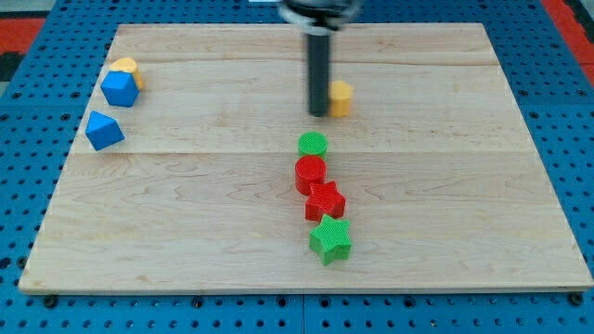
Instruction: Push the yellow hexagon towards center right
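Camera view: my tip (318,113) touches the yellow hexagon (341,97) from its 9 o'clock side, above bench (464,186) centre. The rod is a plain tool with nothing to clench or release. At 6 o'clock run a green cylinder (313,143), red cylinder (310,173), red star (325,200) and green star (329,239).

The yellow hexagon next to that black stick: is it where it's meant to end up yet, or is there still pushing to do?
Not there yet. My tip is already set against the left side of the yellow hexagon, the correct side for pushing rightward. But the hexagon sits near the middle, toward the view's top; the right side of the wooden board is still some way off. The push remains.
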{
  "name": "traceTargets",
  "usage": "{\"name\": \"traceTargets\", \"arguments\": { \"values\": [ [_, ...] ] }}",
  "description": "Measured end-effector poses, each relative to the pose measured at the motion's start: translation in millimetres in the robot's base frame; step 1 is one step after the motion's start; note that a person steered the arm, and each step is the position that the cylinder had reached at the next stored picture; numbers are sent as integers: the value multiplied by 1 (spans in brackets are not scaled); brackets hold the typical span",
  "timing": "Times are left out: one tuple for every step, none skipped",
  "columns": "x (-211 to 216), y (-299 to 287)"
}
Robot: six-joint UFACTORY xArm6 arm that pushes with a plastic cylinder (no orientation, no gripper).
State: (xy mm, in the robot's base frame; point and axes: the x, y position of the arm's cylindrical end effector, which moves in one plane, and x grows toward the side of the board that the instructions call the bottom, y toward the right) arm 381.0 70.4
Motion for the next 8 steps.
{"name": "traceTargets", "arguments": {
  "values": [
    [-5,12],
    [-24,-54],
    [-62,-58],
    [-65,-7],
    [-12,39],
    [34,53],
    [3,47],
    [-36,60]
  ]
}}
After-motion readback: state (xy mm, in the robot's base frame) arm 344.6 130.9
